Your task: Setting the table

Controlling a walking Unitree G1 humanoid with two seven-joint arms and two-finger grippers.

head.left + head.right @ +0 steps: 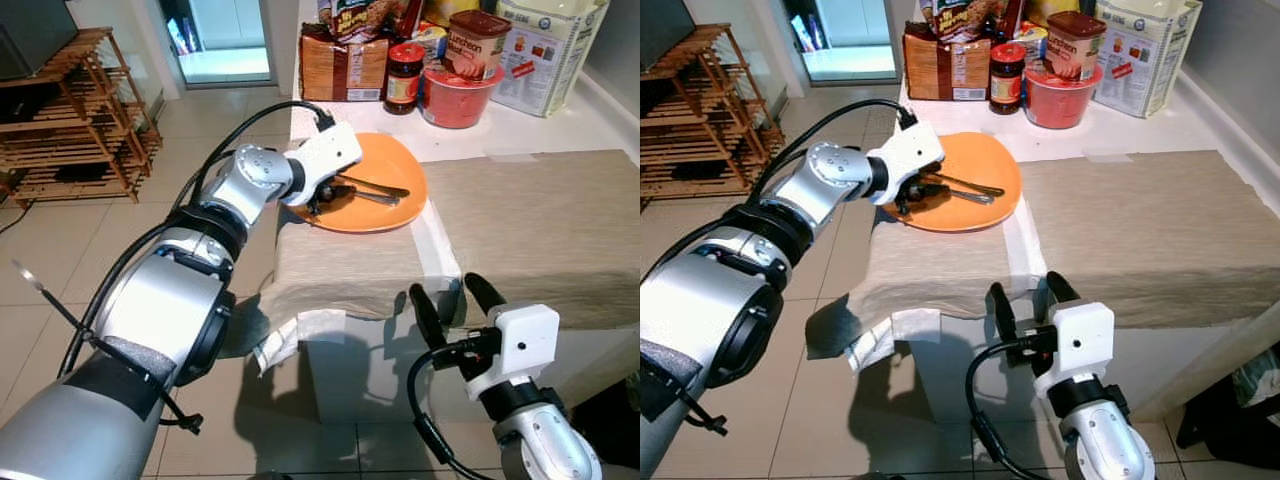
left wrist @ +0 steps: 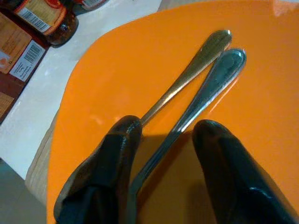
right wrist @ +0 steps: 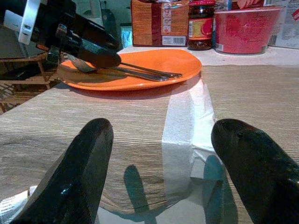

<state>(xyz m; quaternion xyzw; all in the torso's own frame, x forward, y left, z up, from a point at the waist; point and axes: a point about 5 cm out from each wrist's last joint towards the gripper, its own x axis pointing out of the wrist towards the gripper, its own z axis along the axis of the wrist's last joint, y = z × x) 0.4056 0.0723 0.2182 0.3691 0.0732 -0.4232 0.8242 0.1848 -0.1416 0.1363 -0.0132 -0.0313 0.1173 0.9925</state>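
Left gripper [image 1: 318, 203] is down over the glossy orange plastic plate [image 1: 385, 165], its two black fingers [image 2: 105, 172] parted and straddling the cutlery without clamping it; between them runs the handle of the slim steel spoon [image 2: 208, 91], and just beside it the steel fork [image 2: 187, 77] lies almost parallel, its handle slipping under one fingertip; both pieces rest flat on the plate, handles pointing toward three o'clock in the head view. The plate sits at the ten o'clock corner of the white table [image 1: 600, 125], overlapping the far edge of the beige woven placemat [image 1: 340, 265]; a second, larger beige woven placemat [image 1: 540, 225] lies beside it toward three o'clock, with a strip of white cloth [image 1: 440, 255] showing between them. Right gripper [image 1: 448, 300] hovers at five o'clock, just off the table's near edge, fingers spread wide with nothing between them. At twelve o'clock stands a cluster of groceries: a brown cardboard box [image 1: 343, 68], a dark red-lidded glass jar [image 1: 404, 75], a red plastic tub [image 1: 458, 95] with a luncheon-meat tin on top, and a white paper sack [image 1: 545, 50]. At ten o'clock, on the tiled floor, a slatted wooden rack [image 1: 75, 115].
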